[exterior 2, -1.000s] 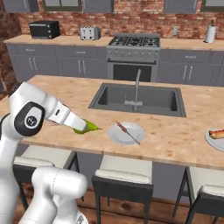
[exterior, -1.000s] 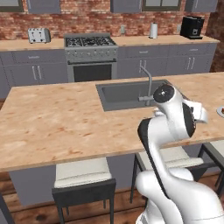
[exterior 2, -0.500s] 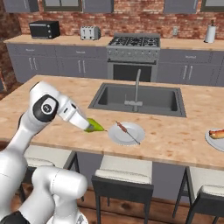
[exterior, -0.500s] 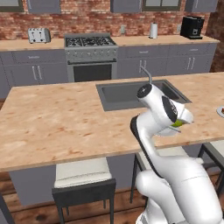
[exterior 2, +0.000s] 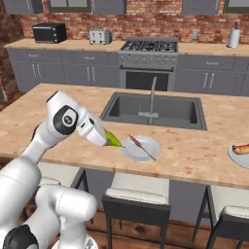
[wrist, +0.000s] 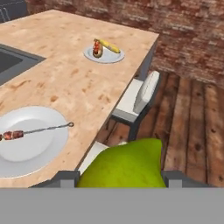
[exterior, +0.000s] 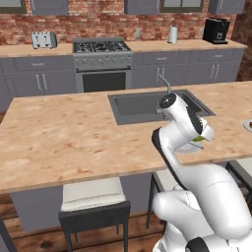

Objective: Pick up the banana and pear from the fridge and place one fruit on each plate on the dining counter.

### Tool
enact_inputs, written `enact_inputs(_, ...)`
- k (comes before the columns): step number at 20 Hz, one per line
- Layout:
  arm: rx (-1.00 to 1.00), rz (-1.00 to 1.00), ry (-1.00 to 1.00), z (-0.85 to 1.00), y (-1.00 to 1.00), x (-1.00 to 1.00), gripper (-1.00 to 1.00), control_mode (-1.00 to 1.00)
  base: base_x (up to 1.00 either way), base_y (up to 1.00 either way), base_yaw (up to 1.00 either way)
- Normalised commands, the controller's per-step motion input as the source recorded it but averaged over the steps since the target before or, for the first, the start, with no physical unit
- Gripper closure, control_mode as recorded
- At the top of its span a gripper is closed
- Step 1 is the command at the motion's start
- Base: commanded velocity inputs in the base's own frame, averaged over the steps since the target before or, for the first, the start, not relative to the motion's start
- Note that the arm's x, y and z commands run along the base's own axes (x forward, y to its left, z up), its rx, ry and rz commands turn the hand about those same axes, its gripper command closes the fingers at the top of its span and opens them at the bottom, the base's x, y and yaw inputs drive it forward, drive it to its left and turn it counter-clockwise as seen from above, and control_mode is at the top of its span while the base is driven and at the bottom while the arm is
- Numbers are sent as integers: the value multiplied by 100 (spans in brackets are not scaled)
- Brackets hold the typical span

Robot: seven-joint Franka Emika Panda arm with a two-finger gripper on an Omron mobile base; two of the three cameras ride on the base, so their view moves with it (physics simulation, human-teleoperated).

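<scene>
end effector (wrist: 120, 177): mine, clamped on the pear, a finger on each side of it; hangs just off the near edge of the desk, over the stool gap.
pear (wrist: 124, 167): yellow-green, held between my fingers, not on any plate yet; in the right base view (exterior 2: 113, 140) it sits just beside the near plate's rim, on my side of it.
stool (wrist: 139, 98): cushioned seat below and past the pear, tucked at the desk edge.
near plate (wrist: 43, 148): pale, round, close to the desk's near edge; carries a thin skewer (wrist: 37, 130) lying across it; no fruit on it.
key relation: near plate lies just ahead of the pear and off to one side, left in the hand view; I judge a short carry over the rim, then down.
desk (exterior 2: 204, 153): light wood top, sink (exterior 2: 155, 109) inset behind the near plate.
far plate (wrist: 104, 55): well apart, further along the desk; has the banana (wrist: 109, 46) on it beside a brown food item (wrist: 97, 49).
task status: banana looks placed, pear remains; near plate is the free one.
risk: skewer may make the pear roll.
</scene>
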Motion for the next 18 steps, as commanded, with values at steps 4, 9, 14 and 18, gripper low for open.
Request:
enact_inputs(4,2,0,-22,-38,-6,6,100,-100,0,0,0)
enact_inputs(9,0,0,-6,-28,0,33,100,-100,0,0,0)
enact_inputs(14,1,0,0,-9,0,46,100,-100,0,0,0)
enact_inputs(18,1,-3,1,-10,0,45,100,-100,0,0,0)
